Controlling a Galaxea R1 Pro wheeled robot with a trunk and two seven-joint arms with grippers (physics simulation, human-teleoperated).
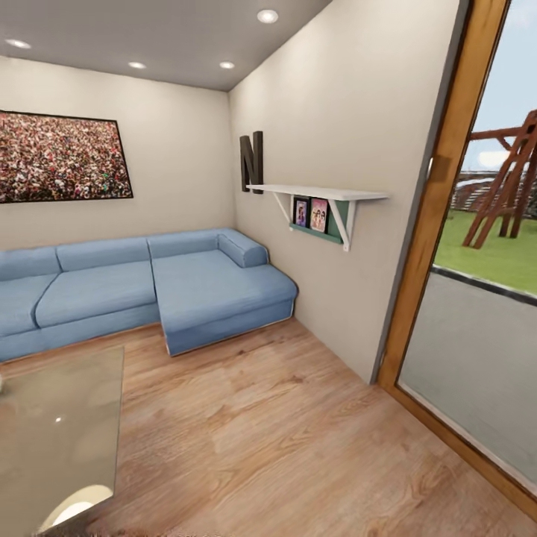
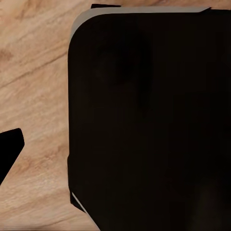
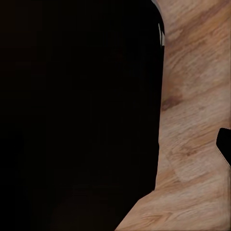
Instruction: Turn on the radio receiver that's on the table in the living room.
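Light wood plank floor (image 1: 283, 440) spreads across the lower half of our head view, in a living room with cream walls. At the upper left we see a large framed picture (image 1: 63, 156) of a crowd hanging on the back wall. Below it, a light blue corner sofa (image 1: 149, 287) runs from the left edge toward the middle of the frame. At the lower left, the corner of a glossy table top (image 1: 67, 425) juts into view, reflecting ceiling lights; no radio shows on the part we can see. Right of centre, a dark letter N (image 1: 251, 162) stands at the wall end of a white wall shelf (image 1: 321, 192), with small framed photos (image 1: 310, 214) tucked beneath. At the far right, a wood-framed glass door (image 1: 440, 246) looks out onto grass.

In our left wrist view a big dark rounded body (image 2: 149, 125) covers the right side, with plank floor at the left. In our right wrist view a dark mass (image 3: 77, 115) covers the left side, with floor at the right. We cannot tell how wide either gripper stands, nor where the radio lies relative to them.
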